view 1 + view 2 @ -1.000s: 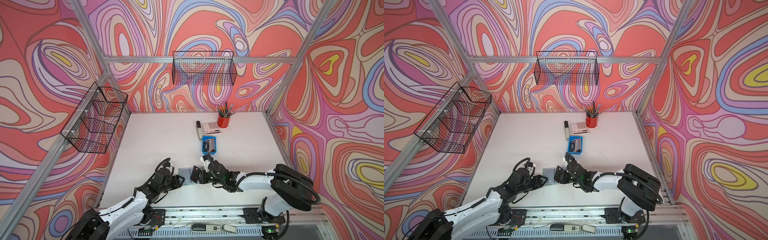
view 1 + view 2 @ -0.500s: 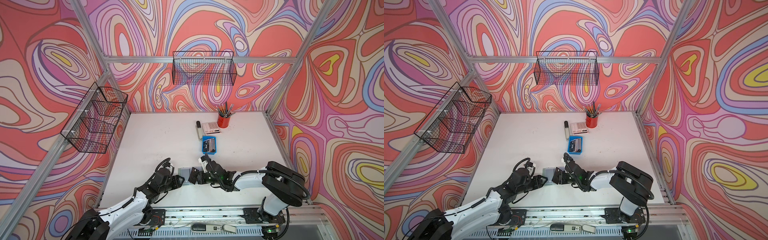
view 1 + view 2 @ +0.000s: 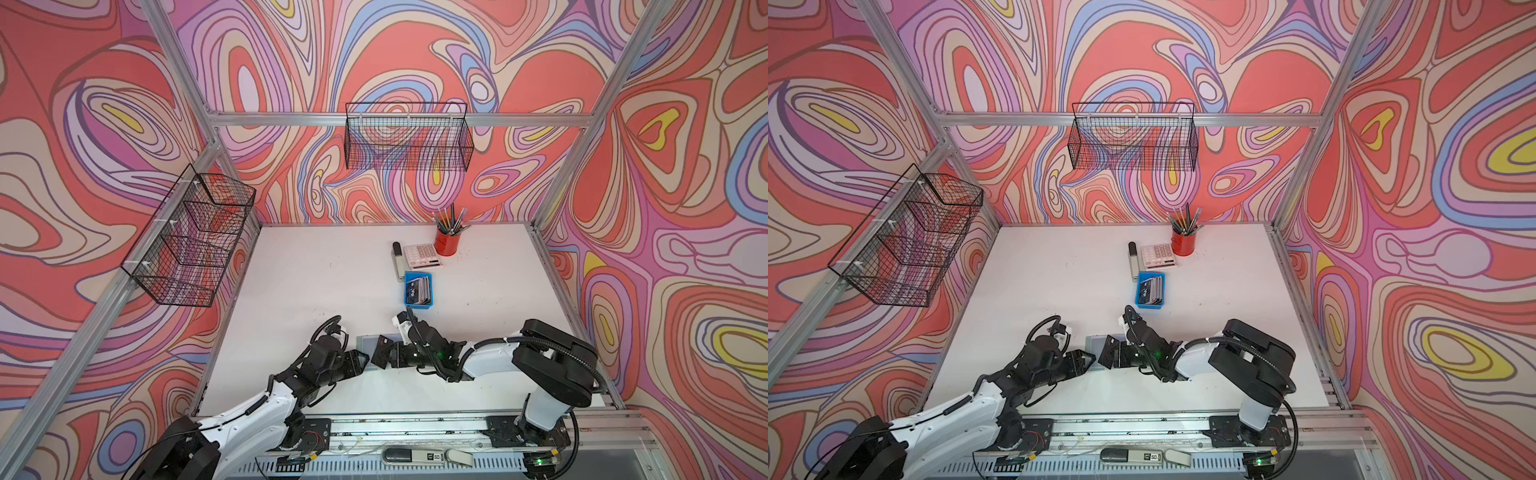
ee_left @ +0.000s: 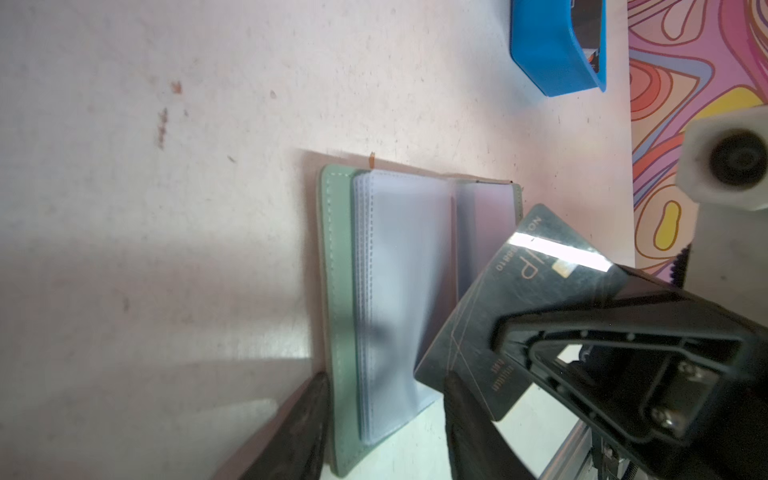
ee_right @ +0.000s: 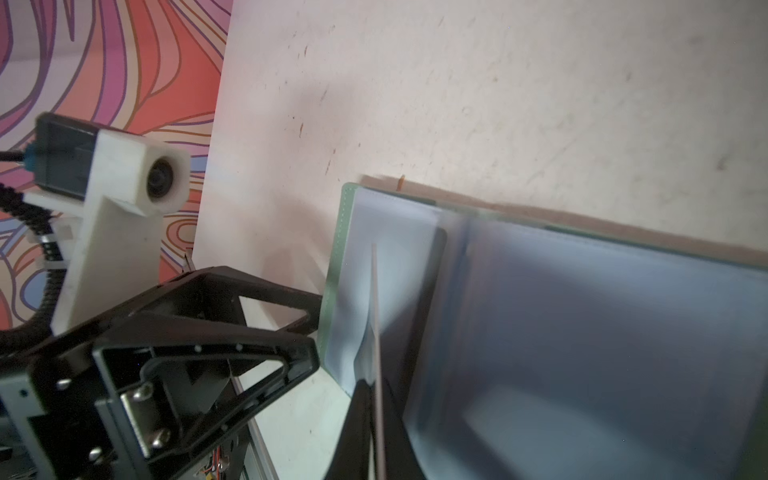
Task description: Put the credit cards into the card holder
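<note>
Right gripper point(image 5: 376, 419) clamps a glossy dark card point(image 4: 519, 299) tilted over the holder point(image 4: 337, 291), a sage-green stitched booklet open on the white worktop point(image 4: 166, 249), clear sleeves point(image 4: 399, 266) fanned. Left gripper point(image 4: 382, 428), jaws apart, straddles its corner. More cards point(image 3: 419, 288) sit in a blue tray point(image 3: 417, 308).

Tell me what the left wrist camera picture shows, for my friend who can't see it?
The right gripper pinches a dark card, tilted, over a green card holder lying open on the white table, clear sleeves showing. A blue tray sits farther off.
</note>
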